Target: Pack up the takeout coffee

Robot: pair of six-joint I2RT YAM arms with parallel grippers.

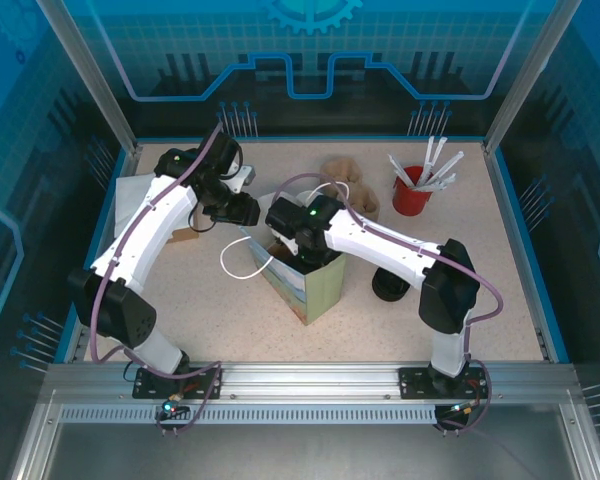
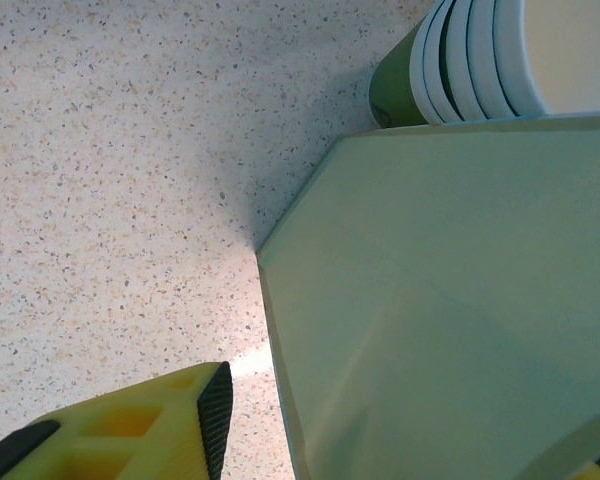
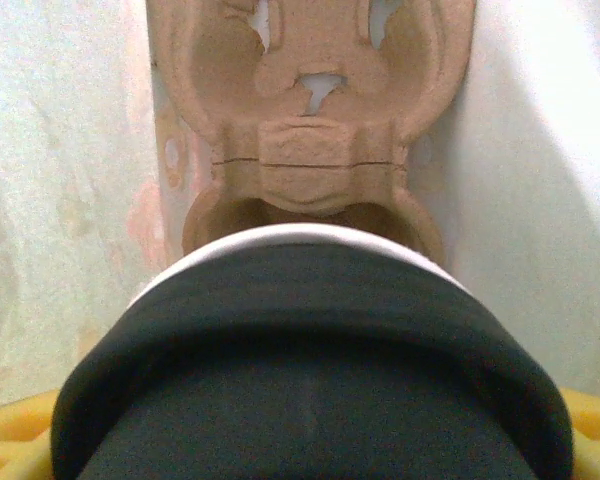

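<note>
The paper bag [image 1: 310, 290] stands open near the table's middle. My right gripper [image 1: 298, 243] reaches down into its mouth. In the right wrist view the takeout coffee [image 3: 310, 350], dark with a pale rim, sits between the yellow fingers [image 3: 590, 420] of the right gripper [image 3: 310, 465], inside the bag above a brown cardboard carrier [image 3: 310, 150]. My left gripper [image 1: 248, 210] is at the bag's left side. In the left wrist view the left gripper [image 2: 410, 445] straddles the pale green bag wall [image 2: 450, 300], and a gap shows between its black pad [image 2: 216, 415] and the wall.
A stack of cups [image 2: 460, 50] with pale rims and a green side lies beyond the bag. A red cup of white straws [image 1: 412, 190] stands at the back right, brown carriers [image 1: 350, 185] behind the bag, black lids [image 1: 390, 285] to its right. One white bag handle hangs left.
</note>
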